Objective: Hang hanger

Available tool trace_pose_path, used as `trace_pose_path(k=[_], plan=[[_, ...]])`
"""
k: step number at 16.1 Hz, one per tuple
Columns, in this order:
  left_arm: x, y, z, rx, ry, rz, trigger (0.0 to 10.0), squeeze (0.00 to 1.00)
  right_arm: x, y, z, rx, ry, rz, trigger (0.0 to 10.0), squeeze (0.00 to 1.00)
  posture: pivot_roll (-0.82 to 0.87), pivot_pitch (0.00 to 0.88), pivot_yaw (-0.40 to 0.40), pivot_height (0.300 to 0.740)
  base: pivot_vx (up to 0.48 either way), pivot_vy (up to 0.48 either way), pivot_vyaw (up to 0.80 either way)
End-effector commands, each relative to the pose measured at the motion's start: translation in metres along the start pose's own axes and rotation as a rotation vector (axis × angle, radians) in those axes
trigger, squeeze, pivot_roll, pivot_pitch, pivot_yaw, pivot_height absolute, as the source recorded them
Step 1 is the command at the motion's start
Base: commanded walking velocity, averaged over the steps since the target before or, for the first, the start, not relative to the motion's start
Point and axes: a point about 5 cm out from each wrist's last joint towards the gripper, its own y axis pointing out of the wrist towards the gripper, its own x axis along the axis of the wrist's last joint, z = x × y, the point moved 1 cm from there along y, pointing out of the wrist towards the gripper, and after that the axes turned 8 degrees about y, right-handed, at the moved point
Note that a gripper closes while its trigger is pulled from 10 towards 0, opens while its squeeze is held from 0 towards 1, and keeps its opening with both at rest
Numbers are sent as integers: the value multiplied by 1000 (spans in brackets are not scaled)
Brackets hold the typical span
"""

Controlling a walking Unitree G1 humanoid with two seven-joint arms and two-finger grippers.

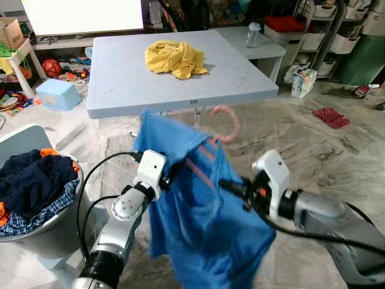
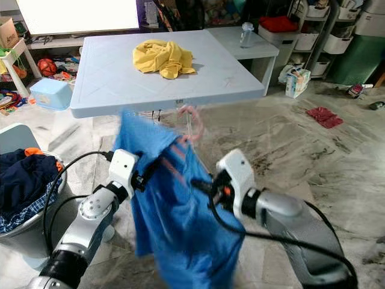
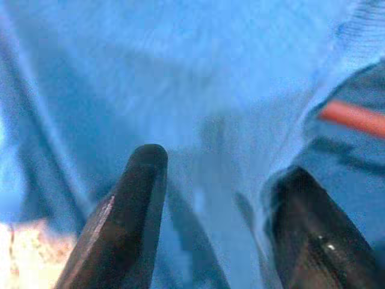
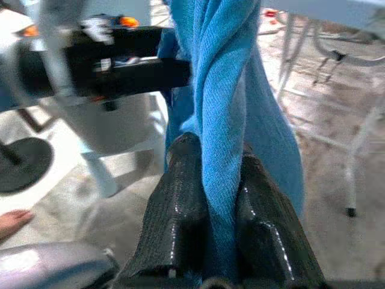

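Right gripper point(image 4: 210, 198) jaws clench the blue garment point(image 1: 198, 229) on the pink hanger point(image 1: 225, 123), near the desk point(image 1: 120, 90). Left gripper point(image 3: 210, 205) jaws are released around the garment.

Cloth point(image 1: 175, 58) on table point(image 1: 120, 84), basket point(image 1: 36, 229) left.

A pink hanger point(image 1: 224, 123) hangs in the air at about 12 o'clock, hook uppermost, motion-blurred, wearing a blue knitted garment point(image 1: 201, 223) that droops in folds below it.
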Motion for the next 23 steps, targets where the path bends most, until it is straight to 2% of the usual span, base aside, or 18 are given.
trace_pose_path(k=[1, 3, 5, 7, 8, 10, 11, 12, 14, 15, 16, 17, 18, 19, 20, 23], plan=[[4, -1, 3, 0, 9, -11, 0, 0, 9, 0, -7, -51, -52, -36, 10000, 0, -8, 6, -55, 740, 0, 0, 0], [6, -4, 6, 5, 8, -13, 0, 0, 5, 0, -19, -126, -65, -11, 10000, 0, -4, 9, -56, 740, 0, 0, 0], [4, -7, 16, 46, 11, -7, 0, 0, 3, -1, -19, -106, -70, -1, 10000, 0, -3, 9, -56, 740, 0, 0, 0], [1, -11, 31, 121, 11, 12, 0, 0, -6, -6, -16, -45, -114, 58, 10000, 0, -6, 12, -56, 740, 0, 0, 0], [3, -12, 43, 188, 25, 14, 0, 0, -16, -14, -13, 17, -154, 121, 10000, 0, -6, 14, -55, 740, 0, 0, 0], [5, -14, 54, 242, 45, 21, 0, 0, -25, -24, -13, 69, -207, 190, 10000, 0, -5, 15, -55, 740, 0, 0, 0], [5, -14, 56, 250, 62, 28, 0, 0, -28, -27, -15, 72, -220, 208, 10000, 0, -5, 15, -55, 740, 0, 0, 0], [4, -10, 45, 188, 24, 30, 0, 0, -13, -20, -22, -5, -168, 118, 10000, 0, -12, 22, -54, 740, 0, 0, 0], [11, -4, 9, 49, -16, -13, 10000, 0, 10, -6, -28, -119, -135, -37, 10000, 0, -13, 22, -53, 740, 0, 0, 0], [17, -3, -9, -14, -47, -55, 10000, 0, 22, 2, -31, -182, -95, -116, 10000, 0, -13, 23, -53, 740, 0, 0, 0], [20, -3, -17, -37, -53, -71, 10000, 831, 26, 5, -30, -191, -66, -146, 10000, 0, -13, 23, -53, 740, 0, 0, 0], [22, -3, -23, -53, -49, -89, 10000, 1000, 29, 10, -23, -160, -36, -163, 10000, 0, -9, 23, -57, 740, 0, 0, 0], [24, -2, -24, -47, -37, -98, 10000, 1000, 30, 14, -13, -106, -21, -162, 10000, 0, -8, 22, -58, 740, 0, 0, 0], [25, 1, -17, -23, -23, -101, 10000, 1000, 30, 13, -1, -28, -30, -143, 10000, 0, -11, 21, -61, 740, 0, 0, 0], [26, 1, -10, 2, -24, -103, 10000, 1000, 31, 12, 4, 6, -39, -131, 10000, 0, -15, 20, -60, 740, 0, 0, 0], [24, 2, -4, 17, -8, -93, 10000, 1000, 34, 9, 5, 22, -38, -129, 10000, 0, -23, 15, -57, 740, 0, 0, 0]])
